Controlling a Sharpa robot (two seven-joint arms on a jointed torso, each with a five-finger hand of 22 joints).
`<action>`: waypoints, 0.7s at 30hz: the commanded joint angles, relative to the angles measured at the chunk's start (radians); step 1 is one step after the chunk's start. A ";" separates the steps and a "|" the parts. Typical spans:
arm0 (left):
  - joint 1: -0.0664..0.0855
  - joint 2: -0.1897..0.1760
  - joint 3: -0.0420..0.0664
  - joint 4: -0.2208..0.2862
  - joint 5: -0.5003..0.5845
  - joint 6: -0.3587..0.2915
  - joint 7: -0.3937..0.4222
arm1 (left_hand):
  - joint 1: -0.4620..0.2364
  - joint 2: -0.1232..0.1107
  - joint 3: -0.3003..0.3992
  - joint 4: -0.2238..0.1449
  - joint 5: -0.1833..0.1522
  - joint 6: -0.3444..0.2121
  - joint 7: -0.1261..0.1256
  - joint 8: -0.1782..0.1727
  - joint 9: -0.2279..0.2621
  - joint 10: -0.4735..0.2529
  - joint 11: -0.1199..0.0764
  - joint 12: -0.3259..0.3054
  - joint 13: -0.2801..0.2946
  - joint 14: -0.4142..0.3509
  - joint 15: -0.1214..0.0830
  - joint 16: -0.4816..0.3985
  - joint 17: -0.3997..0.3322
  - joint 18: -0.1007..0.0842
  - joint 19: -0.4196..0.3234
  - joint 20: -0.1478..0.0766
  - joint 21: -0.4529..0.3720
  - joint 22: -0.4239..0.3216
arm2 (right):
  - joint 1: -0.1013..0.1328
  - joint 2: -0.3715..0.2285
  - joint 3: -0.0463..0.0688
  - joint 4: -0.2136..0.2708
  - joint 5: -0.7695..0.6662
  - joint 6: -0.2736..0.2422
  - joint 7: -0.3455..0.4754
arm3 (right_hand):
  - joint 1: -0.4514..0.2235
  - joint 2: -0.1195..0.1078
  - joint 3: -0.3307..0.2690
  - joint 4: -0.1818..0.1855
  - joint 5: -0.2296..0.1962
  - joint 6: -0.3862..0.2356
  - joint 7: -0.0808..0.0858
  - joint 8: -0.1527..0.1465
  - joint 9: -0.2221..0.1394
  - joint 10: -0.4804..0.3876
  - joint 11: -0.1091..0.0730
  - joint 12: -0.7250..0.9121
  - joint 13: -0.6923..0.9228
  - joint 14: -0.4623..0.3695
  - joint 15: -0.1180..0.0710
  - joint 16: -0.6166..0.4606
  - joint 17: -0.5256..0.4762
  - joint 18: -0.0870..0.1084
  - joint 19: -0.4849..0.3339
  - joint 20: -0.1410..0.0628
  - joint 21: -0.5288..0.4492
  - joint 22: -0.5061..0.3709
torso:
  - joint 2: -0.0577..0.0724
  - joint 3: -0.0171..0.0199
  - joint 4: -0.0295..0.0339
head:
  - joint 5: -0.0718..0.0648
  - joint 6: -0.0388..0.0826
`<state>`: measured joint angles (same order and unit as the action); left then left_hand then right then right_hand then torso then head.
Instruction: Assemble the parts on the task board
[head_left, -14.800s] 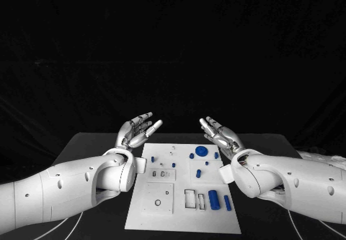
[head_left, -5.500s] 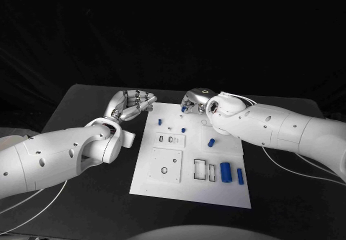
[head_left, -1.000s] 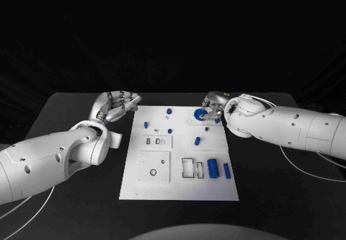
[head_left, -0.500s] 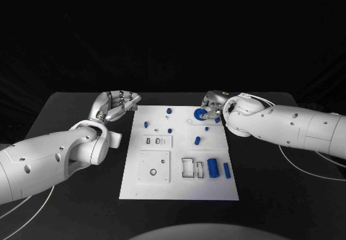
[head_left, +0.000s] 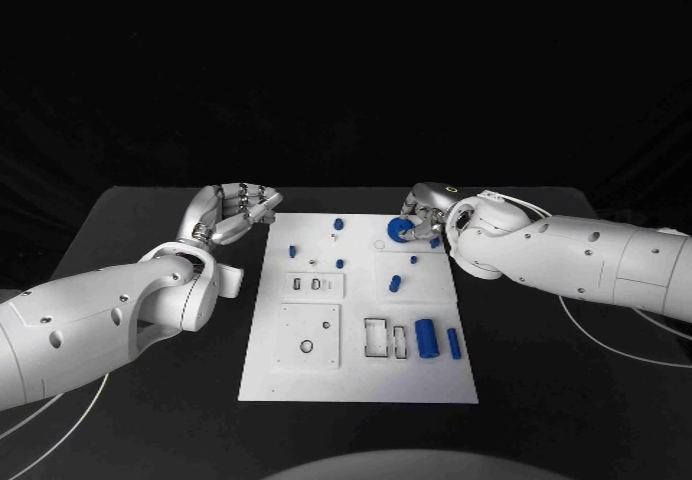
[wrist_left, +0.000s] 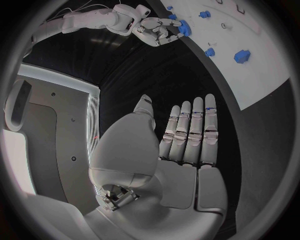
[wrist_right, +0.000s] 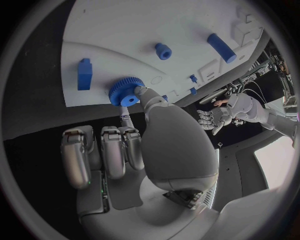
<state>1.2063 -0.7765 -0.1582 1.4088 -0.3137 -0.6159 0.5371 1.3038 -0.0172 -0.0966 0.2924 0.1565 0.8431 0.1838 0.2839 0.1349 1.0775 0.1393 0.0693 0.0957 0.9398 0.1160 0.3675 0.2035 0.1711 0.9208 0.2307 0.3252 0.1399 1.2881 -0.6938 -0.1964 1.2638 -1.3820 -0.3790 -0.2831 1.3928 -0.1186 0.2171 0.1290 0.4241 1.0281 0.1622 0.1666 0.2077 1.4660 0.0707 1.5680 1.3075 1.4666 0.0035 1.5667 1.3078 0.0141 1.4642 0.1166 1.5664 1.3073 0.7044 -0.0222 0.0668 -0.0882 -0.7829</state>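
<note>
The white task board (head_left: 361, 380) lies in the middle of the table. At its far right corner my right hand (head_left: 418, 224) pinches a blue toothed gear (head_left: 394, 229) between thumb and a finger, low over the board. The right wrist view shows the gear (wrist_right: 127, 92) at the board's (wrist_right: 125, 30) edge. My left hand (head_left: 231, 212) hovers off the board's far left corner, holding nothing, its fingers straight side by side (wrist_left: 187, 132). Other blue parts on the board are a thick cylinder (head_left: 427, 337), a slim bar (head_left: 453, 343) and several small pegs (head_left: 394, 283).
Rectangular slots (head_left: 376, 337) and a square panel with a ring hole (head_left: 307, 335) sit on the board's near half. A blue block (wrist_right: 84, 74) lies close to the gear. White cables (head_left: 620, 345) trail over the black table on the right.
Since the earliest frames my right hand has come down to the board's far right and taken hold of the gear. Over the last second my left hand has barely moved, while my right has closed its grip and is moving.
</note>
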 joint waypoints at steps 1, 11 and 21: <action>0.001 0.005 0.001 -0.002 -0.005 0.009 0.011 | -0.001 0.013 -0.008 0.000 0.004 0.009 0.002 -0.004 0.001 0.002 0.002 -0.003 0.001 -0.004 0.001 -0.006 0.001 0.011 -0.007 0.000 -0.005 -0.001 | 0.009 -0.002 0.003 0.015 0.032 -0.076 0.036 | -0.006 0.010 0.001 -0.003 0.001 0.043 -0.039 0.017 0.026 0.105 -0.008 0.003 0.263 0.104 -0.009 0.004 0.263 -0.014 0.107 -0.008 0.004 0.264 | 0.000 -0.0001 0.0005 | -0.003 0.004; 0.001 0.009 0.001 -0.006 -0.005 0.012 0.012 | -0.001 0.015 -0.010 0.000 0.004 0.009 0.002 -0.005 0.001 0.003 0.002 -0.003 0.002 -0.005 0.001 -0.007 0.002 0.011 -0.008 0.000 -0.005 -0.001 | 0.020 0.014 0.007 0.037 0.047 -0.114 0.064 | -0.010 0.010 0.001 -0.003 0.002 0.046 -0.038 0.015 0.026 0.105 -0.007 0.003 0.263 0.104 -0.009 0.004 0.263 -0.014 0.107 -0.009 0.004 0.264 | 0.001 0.0002 0.0015 | 0.008 0.008; 0.001 0.010 0.001 -0.010 -0.005 0.013 0.013 | -0.001 0.016 -0.010 0.000 0.004 0.009 0.002 -0.006 0.001 0.003 0.002 -0.003 0.002 -0.006 0.001 -0.007 0.003 0.011 -0.008 0.000 -0.005 -0.001 | 0.021 0.068 0.008 0.042 0.044 -0.091 0.081 | -0.012 0.010 0.001 -0.003 0.003 0.046 -0.038 0.014 0.026 0.105 -0.007 0.003 0.263 0.104 -0.009 0.004 0.263 -0.014 0.107 -0.009 0.004 0.264 | 0.001 0.0005 -0.0005 | 0.018 0.006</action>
<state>1.2063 -0.7692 -0.1584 1.3980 -0.3137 -0.6152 0.5376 1.3037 -0.0091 -0.1020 0.2922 0.1565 0.8467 0.1874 0.2839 0.1349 1.0775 0.1393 0.0693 0.0963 0.9398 0.1161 0.3675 0.2048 0.1712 0.9208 0.2307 0.3252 0.1401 1.3087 -0.6314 -0.1893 1.3058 -1.3352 -0.4734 -0.2248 1.3859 -0.1120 0.2153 0.1279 0.4213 1.0277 0.1618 0.1666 0.2077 1.4660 0.0707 1.5680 1.3075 1.4666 0.0035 1.5667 1.3076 0.0140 1.4667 0.1141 1.5663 1.3079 0.7058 -0.0219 0.0670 -0.0728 -0.7756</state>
